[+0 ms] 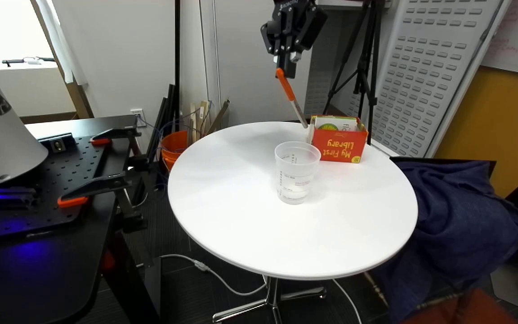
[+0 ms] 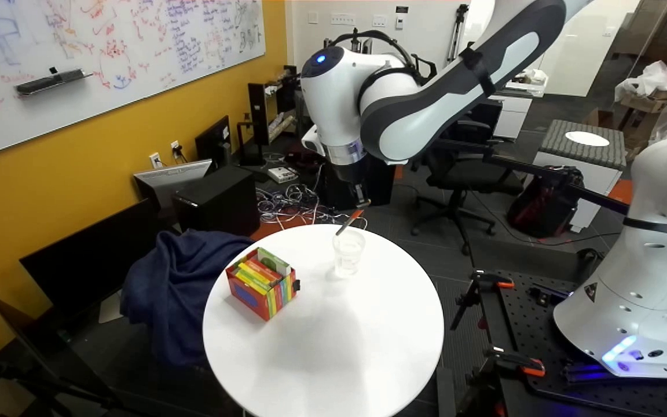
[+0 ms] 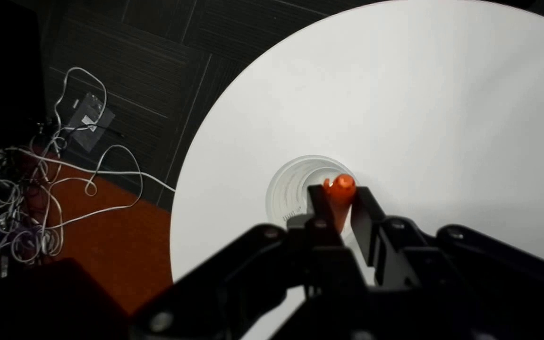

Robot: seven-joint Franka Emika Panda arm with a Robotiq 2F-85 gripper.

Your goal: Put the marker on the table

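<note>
The marker, an orange-capped stick with a greyish lower part, shows in both exterior views (image 1: pixel 291 96) (image 2: pixel 352 220). My gripper (image 1: pixel 286 67) is shut on the marker's orange end, and the wrist view shows that end between the fingertips (image 3: pixel 339 196). The marker hangs tilted, its lower end above the round white table (image 1: pixel 232 216). A clear cup (image 1: pixel 296 180) stands upright on the table. In an exterior view the marker's lower end overlaps the cup's rim (image 2: pixel 348 255); in the wrist view the cup (image 3: pixel 284 189) lies beneath the gripper, partly hidden by it.
An orange-red box of small books (image 1: pixel 337 146) stands on the table beside the cup. A dark blue cloth (image 1: pixel 461 220) lies next to the table's edge. A black desk with clamps (image 1: pixel 61 252) carries a robot base.
</note>
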